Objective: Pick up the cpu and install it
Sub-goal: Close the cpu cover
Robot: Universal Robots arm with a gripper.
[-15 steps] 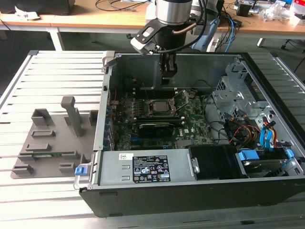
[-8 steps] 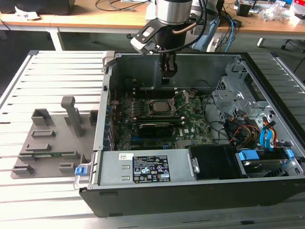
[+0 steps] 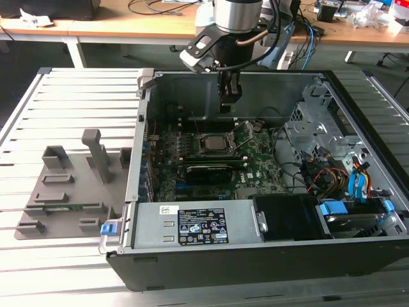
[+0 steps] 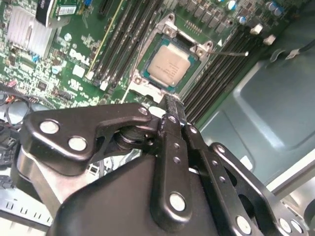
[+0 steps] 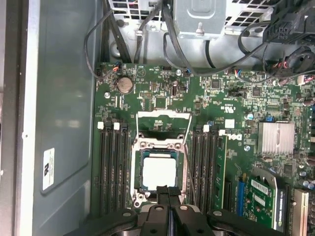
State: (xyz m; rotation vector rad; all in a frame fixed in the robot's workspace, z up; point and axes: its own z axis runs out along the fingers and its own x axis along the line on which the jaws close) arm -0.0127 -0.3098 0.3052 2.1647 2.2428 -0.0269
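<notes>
Installation nearly complete. The cpu (image 5: 159, 173) lies flat in its socket (image 5: 140, 146), near the centre of the exterior view. The gripper (image 3: 225, 107) hangs just above it, fingers together and empty. The socket's hinged plate (image 5: 162, 114) apparently stands open, not yet latched.

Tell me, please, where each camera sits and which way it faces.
Exterior view: off the arm, looking down into the open computer case; the arm's wrist and gripper hang over the motherboard.
First wrist view: on the arm, facing squarely onto the motherboard; the gripper's fingertips show.
Second wrist view: on the arm, looking obliquely along the gripper's linkage.
Shared: both wrist views show the cpu in its socket beyond the shut gripper.
</notes>
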